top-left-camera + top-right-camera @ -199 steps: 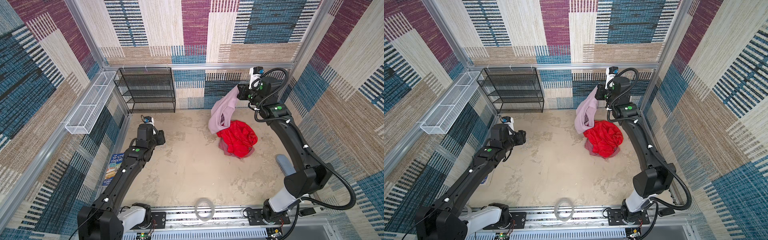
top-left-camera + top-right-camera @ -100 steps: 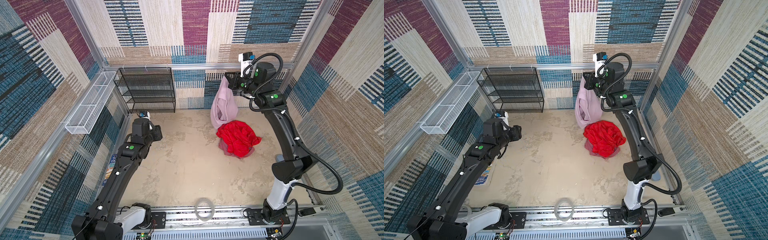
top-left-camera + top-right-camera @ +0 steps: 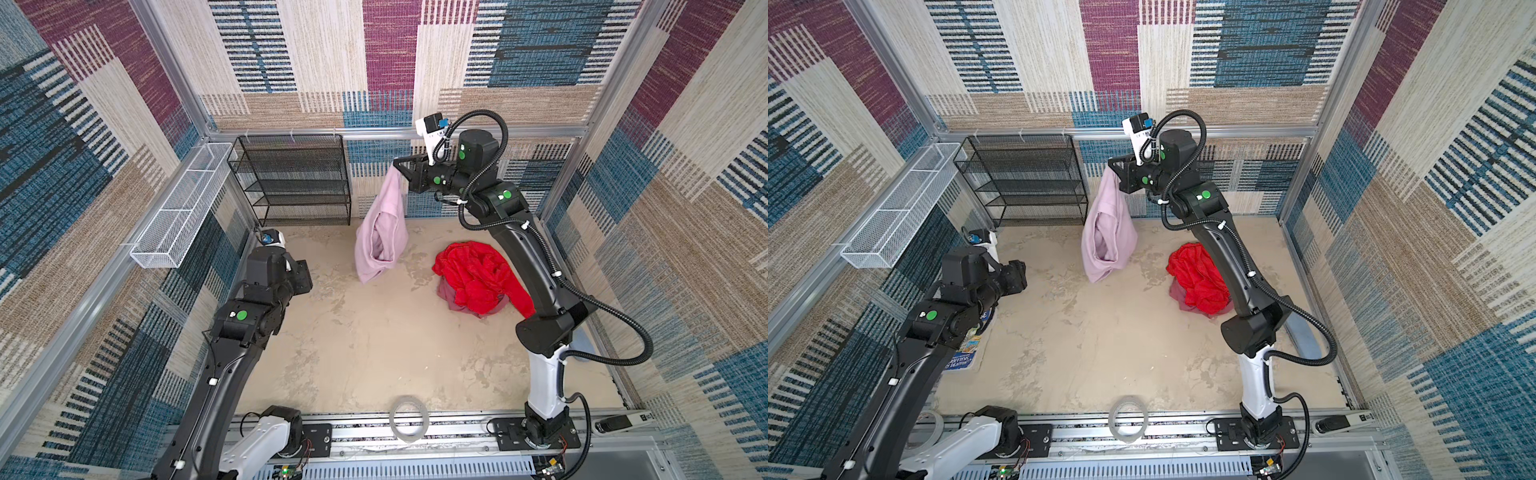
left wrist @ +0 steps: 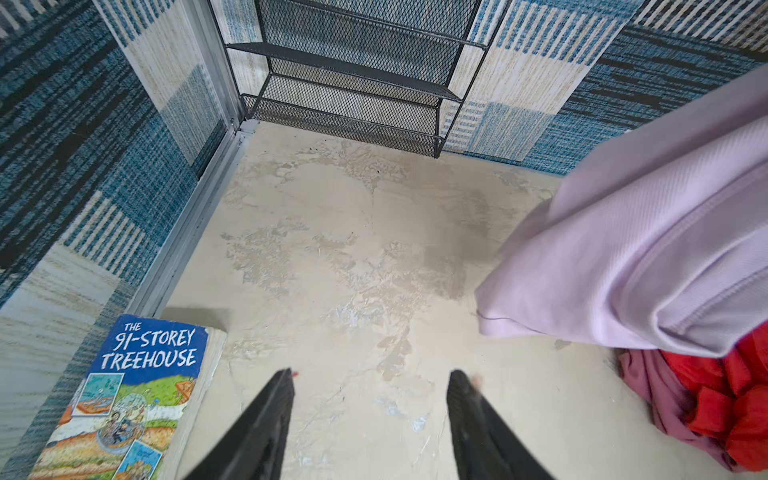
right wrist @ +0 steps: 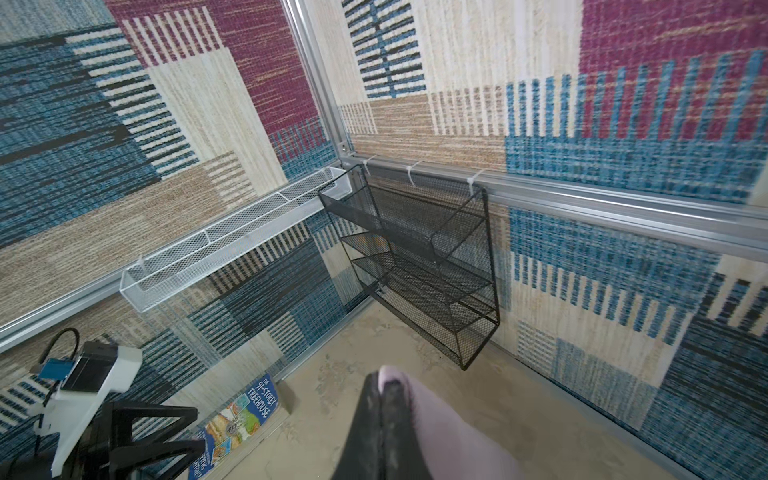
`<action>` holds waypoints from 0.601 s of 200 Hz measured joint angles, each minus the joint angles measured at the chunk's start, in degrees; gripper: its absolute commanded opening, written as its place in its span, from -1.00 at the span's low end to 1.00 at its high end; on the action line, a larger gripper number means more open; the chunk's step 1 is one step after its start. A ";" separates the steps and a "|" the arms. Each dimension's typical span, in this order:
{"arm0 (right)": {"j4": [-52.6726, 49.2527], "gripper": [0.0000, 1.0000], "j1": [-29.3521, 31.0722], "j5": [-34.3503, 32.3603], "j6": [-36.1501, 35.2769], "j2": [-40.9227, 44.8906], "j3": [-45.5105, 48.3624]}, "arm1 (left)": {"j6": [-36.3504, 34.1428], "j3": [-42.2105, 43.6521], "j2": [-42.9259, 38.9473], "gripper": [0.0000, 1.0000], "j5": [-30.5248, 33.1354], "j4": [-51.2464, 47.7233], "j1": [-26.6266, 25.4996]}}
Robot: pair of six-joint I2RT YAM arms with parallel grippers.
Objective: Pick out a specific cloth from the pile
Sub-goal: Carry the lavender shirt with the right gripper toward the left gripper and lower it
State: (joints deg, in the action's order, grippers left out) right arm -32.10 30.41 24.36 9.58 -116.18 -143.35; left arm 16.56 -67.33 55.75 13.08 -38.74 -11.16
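Lilac-pink cloth [image 3: 381, 232] hangs lengthwise straight down from the right fingers [image 5: 374, 415], which are pinched closed on its top corner. It appears clear of the red pile [image 3: 478, 274] and the worktop [image 3: 374, 353]. Parted and empty, the left fingers [image 4: 266, 419] sit nearer its lower end. It looks soft, matte and doubled over.

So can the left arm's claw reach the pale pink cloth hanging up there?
Probably yes. The left claw is open, and only bare floor lies between it and the cloth, which the right claw holds up beside the pile.
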 measured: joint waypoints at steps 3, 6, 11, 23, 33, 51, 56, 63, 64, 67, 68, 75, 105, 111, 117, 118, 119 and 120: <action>0.15 -1.00 0.28 0.24 0.02 -0.20 -0.04 | 0.02 -0.07 -0.35 0.25 0.07 -0.26 0.00; 0.28 -1.00 0.57 0.55 0.02 -0.39 -0.09 | 0.04 -0.09 -0.61 0.25 0.07 -0.46 0.00; 0.48 -1.00 1.05 0.96 0.02 -0.74 -0.17 | 0.15 -0.13 -0.98 0.25 0.09 -0.74 0.00; 0.98 -1.00 2.21 1.77 0.04 -1.73 -0.46 | 0.17 -0.28 -1.77 0.25 0.24 -1.46 0.00; 1.20 -1.00 3.26 2.36 0.04 -2.78 -0.96 | 0.20 -0.39 -2.27 0.25 0.28 -2.01 0.00; 1.46 -1.00 4.94 3.17 0.04 -4.74 -2.29 | 0.20 -0.50 -2.99 0.25 0.48 -3.15 0.00; 1.60 -1.00 5.35 3.23 0.04 -5.25 -2.62 | 0.20 -0.52 -3.23 0.25 0.55 -3.37 0.00; 1.95 -1.00 5.95 3.61 0.02 -5.95 -2.93 | 0.20 -0.52 -3.56 0.25 0.74 -3.67 0.00; 1.97 -1.00 5.99 3.63 0.02 -6.01 -2.95 | 0.20 -0.52 -3.63 0.25 0.79 -3.76 0.00; 2.10 -1.00 6.19 3.67 0.02 -6.23 -2.99 | 0.20 -0.52 -3.80 0.25 0.94 -3.89 0.00; 2.16 -1.00 6.29 3.69 0.04 -6.32 -3.02 | 0.20 -0.52 -3.85 0.25 0.98 -3.91 0.00; 2.36 -1.00 6.67 3.82 0.04 -6.82 -3.06 | 0.20 -0.50 -4.24 0.25 1.31 -4.20 0.00; 3.15 -1.00 8.00 4.07 0.09 -9.46 -3.28 | 0.20 -0.02 -5.88 0.25 1.90 -5.64 0.00; 3.54 -1.00 8.37 4.07 0.31 -10.23 -3.28 | 0.20 0.37 -6.14 0.25 1.99 -5.70 0.00; 3.91 -1.00 8.81 4.09 0.46 -10.95 -3.28 | 0.24 0.81 -6.43 0.24 2.08 -5.73 0.00; 4.00 -1.00 8.94 4.11 0.48 -11.15 -3.28 | 0.28 0.90 -6.51 0.24 2.10 -5.77 0.00; 4.02 -1.00 9.01 4.11 0.48 -11.26 -3.28 | 0.31 0.94 -6.56 0.24 2.12 -5.79 0.00; 4.07 -1.00 9.11 4.15 0.46 -11.45 -3.28 | 0.33 0.98 -6.60 0.24 2.12 -5.81 0.00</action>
State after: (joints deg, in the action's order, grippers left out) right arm -28.03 39.53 28.51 10.04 -127.63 -146.63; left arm 16.88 -66.35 49.15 15.20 -44.56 -11.16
